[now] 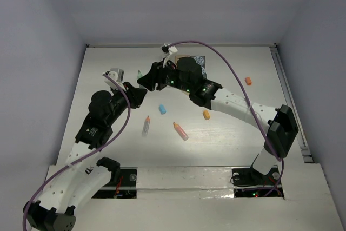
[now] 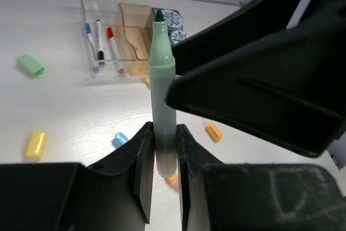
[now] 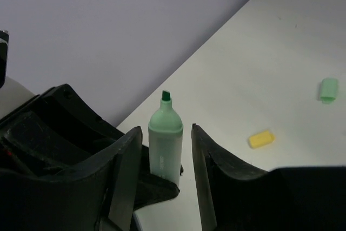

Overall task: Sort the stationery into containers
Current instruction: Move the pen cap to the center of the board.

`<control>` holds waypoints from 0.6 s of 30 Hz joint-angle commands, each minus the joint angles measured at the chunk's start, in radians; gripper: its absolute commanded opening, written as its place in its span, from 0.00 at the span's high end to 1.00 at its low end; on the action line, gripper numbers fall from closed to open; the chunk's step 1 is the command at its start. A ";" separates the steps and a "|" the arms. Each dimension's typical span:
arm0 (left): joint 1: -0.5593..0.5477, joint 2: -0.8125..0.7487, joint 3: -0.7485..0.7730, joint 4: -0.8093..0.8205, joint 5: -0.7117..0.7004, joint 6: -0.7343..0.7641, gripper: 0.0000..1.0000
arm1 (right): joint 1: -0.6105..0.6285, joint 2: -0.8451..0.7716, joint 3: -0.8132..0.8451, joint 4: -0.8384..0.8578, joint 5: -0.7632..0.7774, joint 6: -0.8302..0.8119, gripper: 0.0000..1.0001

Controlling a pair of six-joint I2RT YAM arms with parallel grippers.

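Above the table, left tool grips green marker; right tool spread around it.

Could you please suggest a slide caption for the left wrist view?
Left gripper holding an uncapped green marker, a loose green cap and the bins on the table behind.

Your table is white with a faint plank grain. Toward its far edge the row of bins stands on it. In the left wrist view you see a green cap left of the bins and a yellow piece nearer the camera. Mid-table lie a blue piece, a marker with an orange tip, a pink-orange marker and an orange piece, all apart. A second orange piece sits alone toward the right edge
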 commanded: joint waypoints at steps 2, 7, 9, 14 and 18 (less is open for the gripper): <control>0.012 -0.023 0.012 -0.009 -0.081 0.045 1.00 | 0.014 -0.021 0.068 -0.096 -0.006 -0.086 0.40; 0.012 -0.046 0.041 -0.036 -0.124 0.062 1.00 | -0.077 -0.064 0.065 -0.124 -0.111 -0.116 0.27; 0.012 -0.055 0.047 -0.039 -0.164 0.068 1.00 | -0.104 -0.077 0.047 -0.127 -0.142 -0.112 0.29; 0.041 -0.080 0.044 -0.047 -0.258 0.066 1.00 | -0.159 -0.061 0.039 -0.130 -0.151 -0.127 0.61; 0.051 -0.081 0.043 -0.036 -0.217 0.065 1.00 | -0.182 0.060 0.137 -0.202 -0.159 -0.170 0.76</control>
